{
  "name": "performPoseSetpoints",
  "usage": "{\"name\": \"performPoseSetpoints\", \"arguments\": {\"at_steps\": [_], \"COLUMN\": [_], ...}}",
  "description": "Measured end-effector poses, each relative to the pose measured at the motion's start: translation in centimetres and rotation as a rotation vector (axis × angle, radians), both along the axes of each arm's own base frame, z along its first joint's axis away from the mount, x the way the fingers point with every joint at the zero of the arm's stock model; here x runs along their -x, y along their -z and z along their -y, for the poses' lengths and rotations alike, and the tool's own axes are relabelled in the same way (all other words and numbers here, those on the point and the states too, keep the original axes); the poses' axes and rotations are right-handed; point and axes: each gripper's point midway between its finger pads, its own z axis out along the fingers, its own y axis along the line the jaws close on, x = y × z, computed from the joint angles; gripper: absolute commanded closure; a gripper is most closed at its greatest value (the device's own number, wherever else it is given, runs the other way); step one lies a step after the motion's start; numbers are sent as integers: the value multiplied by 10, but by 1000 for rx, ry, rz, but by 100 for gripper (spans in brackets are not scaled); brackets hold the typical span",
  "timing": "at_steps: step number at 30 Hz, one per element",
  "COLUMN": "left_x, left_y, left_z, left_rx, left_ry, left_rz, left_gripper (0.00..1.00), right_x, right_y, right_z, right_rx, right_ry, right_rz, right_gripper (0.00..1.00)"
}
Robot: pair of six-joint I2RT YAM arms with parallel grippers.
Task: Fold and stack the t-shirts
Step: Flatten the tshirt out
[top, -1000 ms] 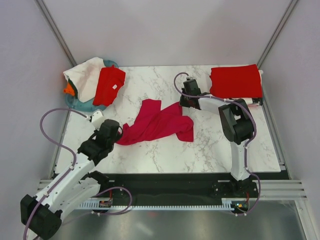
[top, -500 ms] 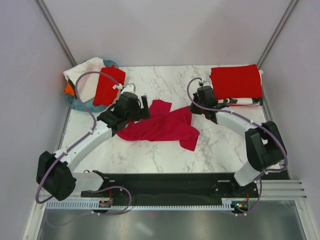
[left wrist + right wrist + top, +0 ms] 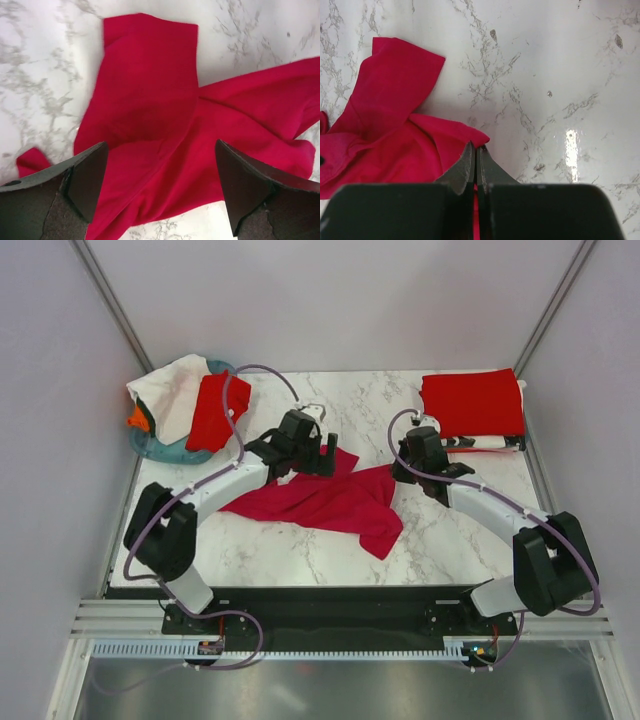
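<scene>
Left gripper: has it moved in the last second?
Yes. The left gripper has swung right and farther out, away from the teal basket, and now hangs open over the far edge of the crimson shirt.

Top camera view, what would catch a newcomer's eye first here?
A rumpled crimson t-shirt sprawls across the middle of the marble table, with the right gripper shut on its right edge and the left gripper open over its far edge. A folded bright red t-shirt lies at the far right corner, and a teal basket heaped with loose shirts sits at the far left.
</scene>
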Motion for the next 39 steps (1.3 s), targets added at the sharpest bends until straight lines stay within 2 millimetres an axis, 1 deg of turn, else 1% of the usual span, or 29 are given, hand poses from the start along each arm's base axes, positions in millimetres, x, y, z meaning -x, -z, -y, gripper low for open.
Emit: {"name": "performPoseSetpoints", "arguments": {"at_steps": [3,7,9,12,14,15,16,18,19,21,22,23,26,29,31,32,34,37,39], "left_x": [9,15,17,17,15,13,11,7,3,-6,-10,-14,-20,-21,-25,-28,-33,-42,-51], "left_y": [23,46,53,60,64,66,69,73,75,78,79,80,80,79,73,67,46,-3,-46], "left_z": [21,44,47,48,47,46,46,46,47,49,50,50,49,42,33,29,19,6,-1], "left_rx": [-35,-58,-62,-68,-77,-85,-93,-108,-116,-130,-141,-153,-154,-129,-113,-101,-72,10,103], "left_ry": [110,206,231,243,237,229,222,208,202,185,176,167,162,161,143,132,105,74,62], "left_rz": [-23,-48,-63,-74,-74,-72,-72,-73,-74,-73,-73,-73,-79,-109,-118,-116,-93,-29,24], "left_gripper": [6,8,10,14,22,28,38,50,61,73,88,98,98,98,98,98,98,98,98], "right_x": [3,4,4,5,5,5,6,6,6,5,5,4,4,2,-1,-2,-7,-19,-32], "right_y": [1,0,0,1,2,3,3,4,4,3,3,3,3,3,2,1,-2,-13,-28], "right_z": [1,0,0,0,-1,-1,-1,-1,-1,-1,-2,-1,0,3,7,8,11,16,22], "right_rx": [-10,-27,-32,-41,-48,-50,-53,-55,-56,-58,-59,-60,-59,-69,-79,-83,-89,-100,-121], "right_ry": [10,23,29,34,38,38,39,41,42,42,43,45,56,82,103,111,127,153,171], "right_rz": [-7,-8,-11,-12,-12,-14,-14,-14,-14,-11,-9,-8,-7,-9,-10,-10,-10,3,20], "right_gripper": [100,100,100,100,100,100,100,100,100,100,100,100,100,100,100,100,100,100,100]}}
